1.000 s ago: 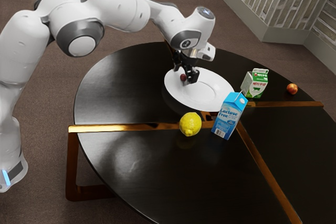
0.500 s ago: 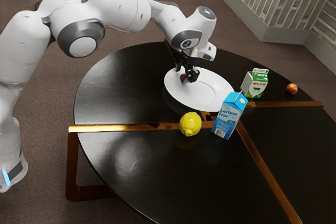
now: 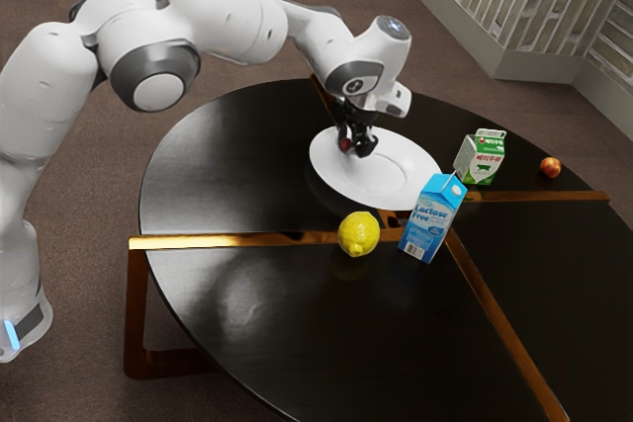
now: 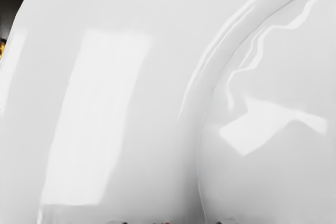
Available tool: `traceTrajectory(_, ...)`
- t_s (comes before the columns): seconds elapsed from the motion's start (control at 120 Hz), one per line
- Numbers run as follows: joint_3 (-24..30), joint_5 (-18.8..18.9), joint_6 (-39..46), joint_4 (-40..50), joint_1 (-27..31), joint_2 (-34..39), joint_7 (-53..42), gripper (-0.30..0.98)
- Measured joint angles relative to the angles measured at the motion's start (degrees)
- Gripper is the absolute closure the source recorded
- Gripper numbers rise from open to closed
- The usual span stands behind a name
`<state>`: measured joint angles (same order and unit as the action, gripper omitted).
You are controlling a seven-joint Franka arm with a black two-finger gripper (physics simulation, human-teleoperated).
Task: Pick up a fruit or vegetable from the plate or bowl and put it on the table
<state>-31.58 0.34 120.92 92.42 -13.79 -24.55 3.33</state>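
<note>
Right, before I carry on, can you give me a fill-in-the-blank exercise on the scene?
1. The small dark-red fruit by the black gripper is at the round, glossy ____ plate.
2. The bumpy oval lemon on the dark round table is ____ in colour.
3. The tall blue-and-white carton is printed "Lactose ____".
4. The carton nearer the round orange-red fruit is white and ____.

Missing words: white; yellow; Free; green
</note>
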Motion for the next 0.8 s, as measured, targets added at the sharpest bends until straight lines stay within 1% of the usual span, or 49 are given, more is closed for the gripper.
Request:
traceTrajectory(0.083, -0.06, 0.13, 0.07, -0.01, -0.17, 0.75, 0.03, 0.53)
traceTrajectory(0.192, -0.53, 0.44, -0.10, 0.05, -0.17, 3.99, 0.05, 0.55)
traceTrajectory(0.3, -2.19, 0.54, -0.37, -0.01, 0.15, 6.24, -0.20, 0.54)
traceTrajectory(0.475, -6.31, 0.14, -0.51, -0.60, 1.55, 6.51, -0.55, 0.56)
traceTrajectory(0.675, -6.73, -0.13, -0.46, -0.55, 6.01, 6.47, -0.87, 0.56)
traceTrajectory(0.8, -6.80, -0.22, -0.32, -0.51, 6.81, 6.34, -1.04, 0.57)
